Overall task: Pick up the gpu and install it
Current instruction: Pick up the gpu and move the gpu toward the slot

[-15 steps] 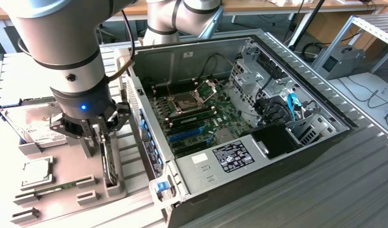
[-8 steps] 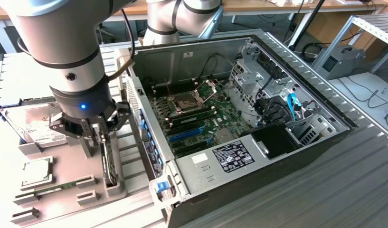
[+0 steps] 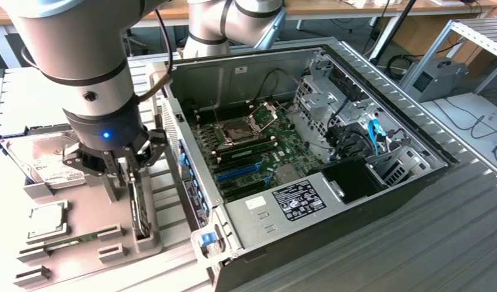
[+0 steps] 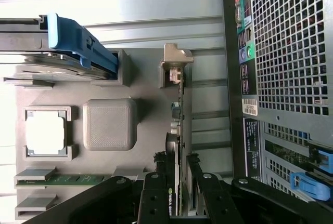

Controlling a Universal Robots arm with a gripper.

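Observation:
The gpu [image 3: 139, 210] is a thin black card standing on edge in a slot of the grey parts tray [image 3: 110, 252], on the exterior view's left of the open computer case [image 3: 410, 131]. My gripper [image 3: 128, 176] hangs straight down over the card with a finger on each side of it. In the wrist view the gpu [image 4: 179, 109] runs edge-on away from the gripper [image 4: 177, 160], with its silver bracket [image 4: 176, 63] at the far end. The fingers [image 4: 159, 164] press against both faces of the card, which still sits in its slot.
The tray also holds a silver hard drive [image 3: 49, 161], a processor [image 3: 47, 219] and a green memory stick [image 3: 73, 238]. Inside the case the motherboard [image 3: 257, 152] lies exposed with blue expansion slots [image 3: 236, 171]. The case's perforated rear wall [image 4: 286, 52] stands close beside the gpu.

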